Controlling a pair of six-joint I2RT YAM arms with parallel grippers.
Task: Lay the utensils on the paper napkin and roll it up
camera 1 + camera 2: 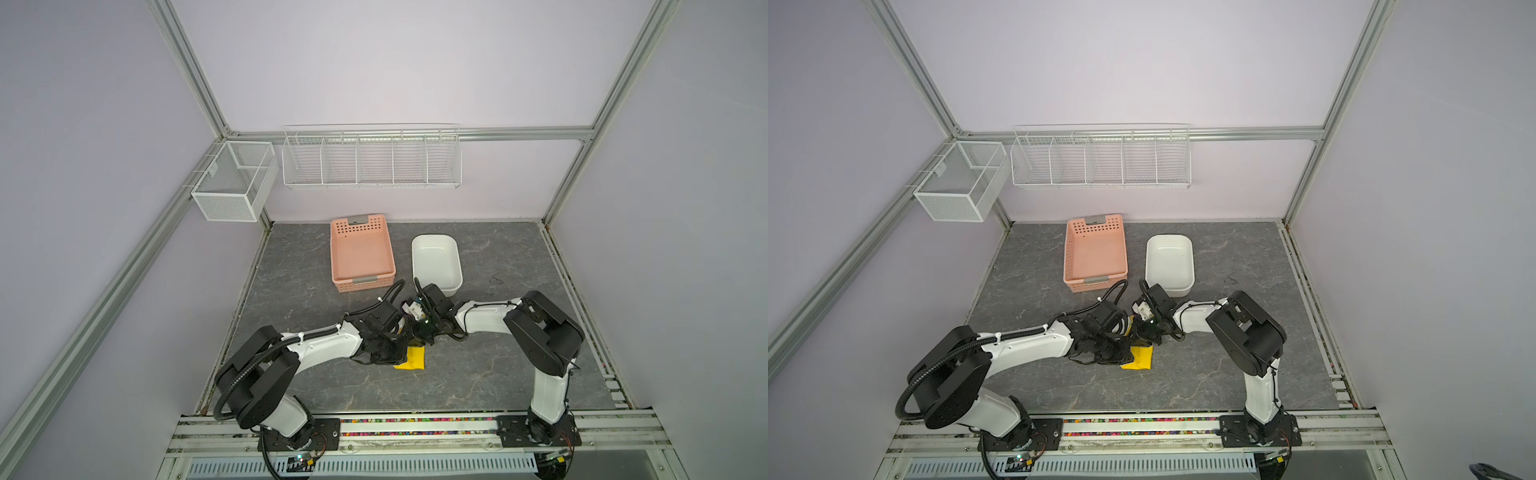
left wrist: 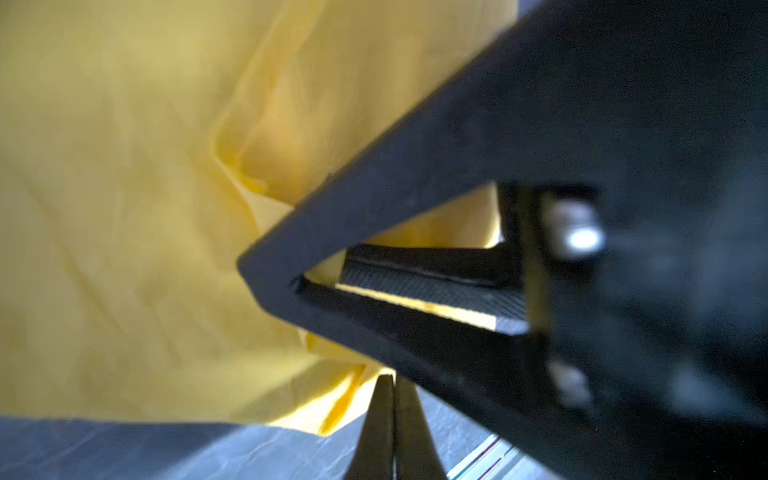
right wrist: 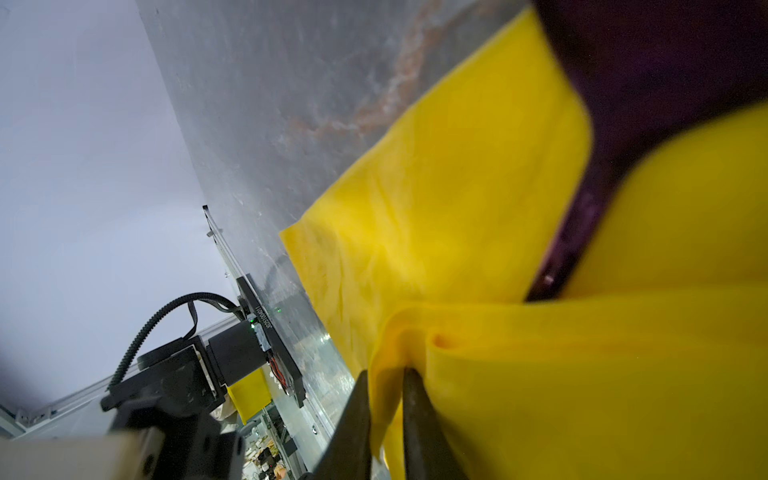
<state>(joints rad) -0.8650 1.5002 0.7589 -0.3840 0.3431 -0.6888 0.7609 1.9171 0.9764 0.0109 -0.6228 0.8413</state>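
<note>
The right gripper (image 3: 386, 374) pinches a raised fold of the paper napkin (image 3: 436, 199) between its nearly closed jaws. Just beside it, the left gripper (image 2: 392, 380) is closed, tips at the sheet's edge. The napkin lies bunched under both; purple utensils (image 3: 579, 232) peek from a fold.

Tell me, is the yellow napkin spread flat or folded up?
Folded up: the napkin shows overlapping, creased layers, not one flat sheet.

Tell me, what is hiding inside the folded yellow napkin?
A dark purple bit of the utensils, I think, peeks out between folds of the yellow paper napkin. The rest is wrapped up, so spoon, fork and knife can't be told apart.
</note>
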